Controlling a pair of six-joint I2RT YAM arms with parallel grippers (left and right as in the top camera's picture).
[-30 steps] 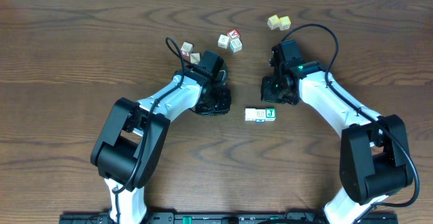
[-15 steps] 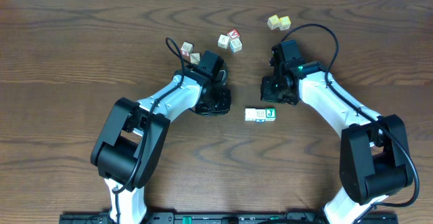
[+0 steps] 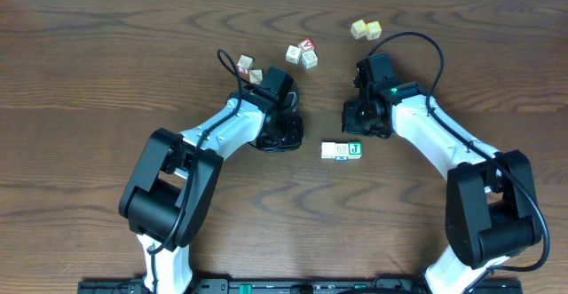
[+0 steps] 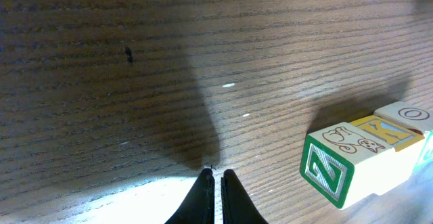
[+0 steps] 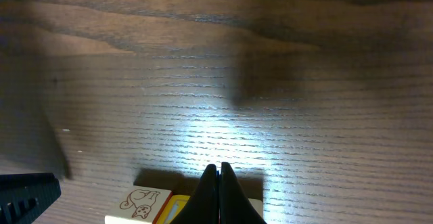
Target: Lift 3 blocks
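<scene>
Overhead shows the row of three small wooden alphabet cubes [image 3: 342, 151] lying on the brown wooden desk [image 3: 89, 81]. On either side of the row, the left claw [image 4: 218, 183] and right claw [image 5: 218, 173] are pinched shut and empty. The cubes look light and rigid, with probably slick faces, so squeeze the row's two end faces.

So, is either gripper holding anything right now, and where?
Nothing held: the left gripper and right gripper are both shut empty; the three blocks lie in a row, ungripped.
</scene>
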